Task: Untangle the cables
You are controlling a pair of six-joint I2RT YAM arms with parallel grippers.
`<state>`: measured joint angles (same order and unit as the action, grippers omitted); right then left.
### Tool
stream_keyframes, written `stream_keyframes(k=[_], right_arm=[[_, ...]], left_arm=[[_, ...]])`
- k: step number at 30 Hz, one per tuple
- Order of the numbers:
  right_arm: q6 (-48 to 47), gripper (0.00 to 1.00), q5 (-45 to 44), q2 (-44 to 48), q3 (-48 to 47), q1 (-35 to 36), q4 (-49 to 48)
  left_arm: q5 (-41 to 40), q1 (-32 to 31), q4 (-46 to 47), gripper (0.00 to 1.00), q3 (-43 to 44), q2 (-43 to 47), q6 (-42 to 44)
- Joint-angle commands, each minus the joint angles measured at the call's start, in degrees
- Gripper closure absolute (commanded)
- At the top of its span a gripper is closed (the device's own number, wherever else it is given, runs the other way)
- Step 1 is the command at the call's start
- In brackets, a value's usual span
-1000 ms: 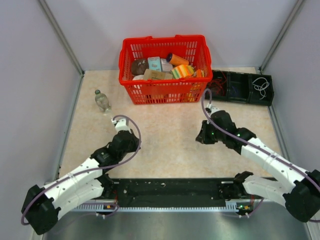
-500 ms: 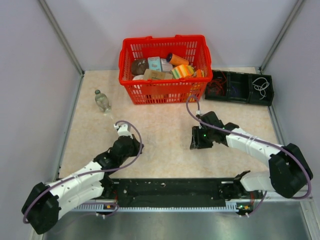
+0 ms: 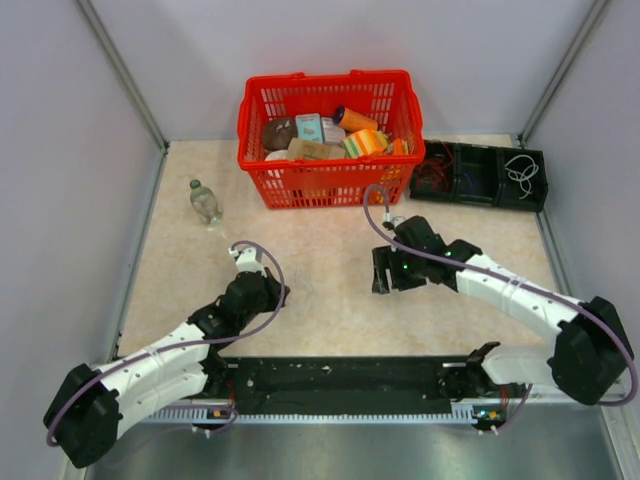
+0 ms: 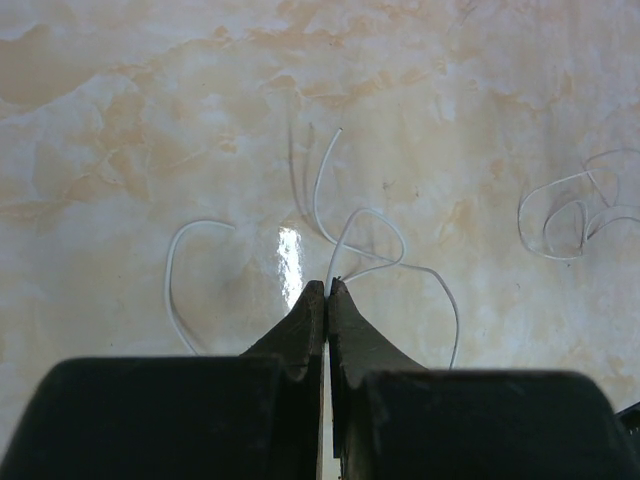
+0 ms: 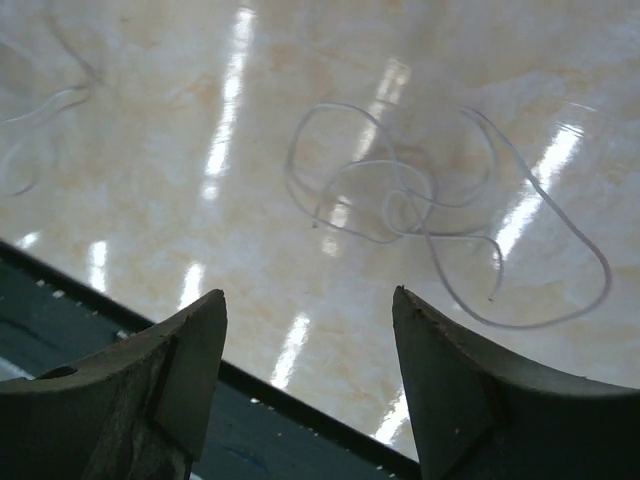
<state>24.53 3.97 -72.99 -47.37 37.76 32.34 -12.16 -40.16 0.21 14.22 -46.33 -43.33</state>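
Limp, featherlight cables likely want pinching at a free end; the left end effector clamps one strand, while the right end effector gapes wide.

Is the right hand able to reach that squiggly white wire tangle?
Probably yes. The right hand is open, and the white wire tangle lies on the table just ahead, with nothing between.
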Motion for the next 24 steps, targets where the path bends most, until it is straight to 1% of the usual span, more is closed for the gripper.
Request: stream_keyframes(k=[1,2,3,5,6,8,10,13,15,20,24], right_arm=[[-0.5,0.33,6.9,6.5,-5.1,3.1,1.2],[-0.9,0.33,6.4,7.2,-5.9,3.1,1.1],[-1.8,0.33,4.0,7.3,-6.1,3.2,1.1],[-4.0,0.32,-5.3,5.9,-6.9,2.5,1.5],[-4.7,0.32,-8.3,3.8,-7.5,1.6,2.0],[-5.3,0.33,-8.7,-0.5,-8.7,-0.6,2.6],[-6.7,0.33,-7.3,-4.2,-9.6,-1.1,2.6],[-8.4,0.26,-7.7,-8.6,-9.8,-1.2,2.6],[-8.4,0.25,-7.8,-10.4,-10.0,-1.1,2.6],[-5.7,0.23,-8.1,-10.9,-8.0,-1.2,2.5],[-4.7,0.18,-8.8,-10.2,-4.8,-1.2,0.5]], left_arm=[[0.5,0.1,3.5,1.00,-0.1,0.0,1.0],[0.6,0.2,3.6,1.00,0.0,-0.1,0.9],[0.6,0.2,3.6,1.00,0.0,-0.2,0.9],[0.6,0.2,3.7,1.00,0.0,-0.3,1.0],[0.6,0.1,3.7,1.00,0.0,-0.3,1.1],[0.9,0.2,3.7,1.00,0.0,-0.2,1.1],[1.0,0.2,3.7,1.00,-0.2,0.3,1.2],[1.2,0.2,4.0,1.00,-0.6,1.1,1.4],[1.2,0.1,4.1,1.00,-0.9,1.6,1.3],[1.2,0.1,4.5,1.00,-1.2,1.8,1.2],[1.1,0.2,4.7,1.00,-1.4,1.8,1.3]])
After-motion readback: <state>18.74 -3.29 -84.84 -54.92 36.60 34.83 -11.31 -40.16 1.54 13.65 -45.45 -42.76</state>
